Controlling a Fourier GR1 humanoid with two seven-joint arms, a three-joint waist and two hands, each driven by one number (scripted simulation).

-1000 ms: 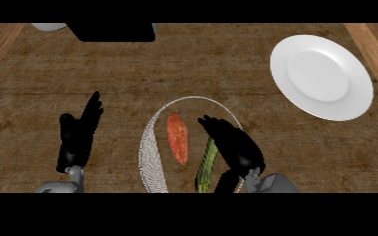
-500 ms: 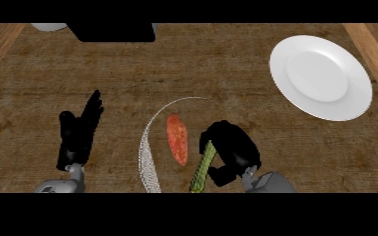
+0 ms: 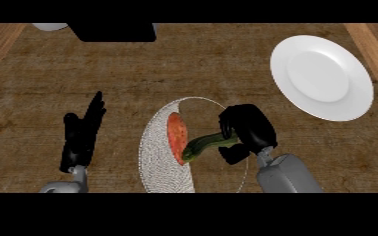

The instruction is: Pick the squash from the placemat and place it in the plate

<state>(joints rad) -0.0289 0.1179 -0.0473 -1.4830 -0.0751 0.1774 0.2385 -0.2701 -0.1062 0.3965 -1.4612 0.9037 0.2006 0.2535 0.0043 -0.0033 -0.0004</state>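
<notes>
Head view only.

Right hand (image 3: 247, 129) sits at 5 o'clock of the frame, fingers and thumb curled round one end of the squash (image 3: 207, 145). The green body sticks out toward 8 o'clock over the placemat (image 3: 156, 152), its free end touching or just beside an orange-red vegetable (image 3: 176, 137). I cannot tell whether the squash is off the mat yet. Left hand (image 3: 80, 137) is at 8 o'clock, open, fingers up, resting.

Step in hand, as I judge it: lift and carry. I want a straight rise first so the free end clears the vegetable. Then sweep toward 1 o'clock to the plate (image 3: 325, 75) and release over its centre.

Surface: brown wood-grain counter (image 3: 214, 65). A black block (image 3: 118, 31) sits at 11 o'clock, with a pale object (image 3: 50, 26) beside it.
</notes>
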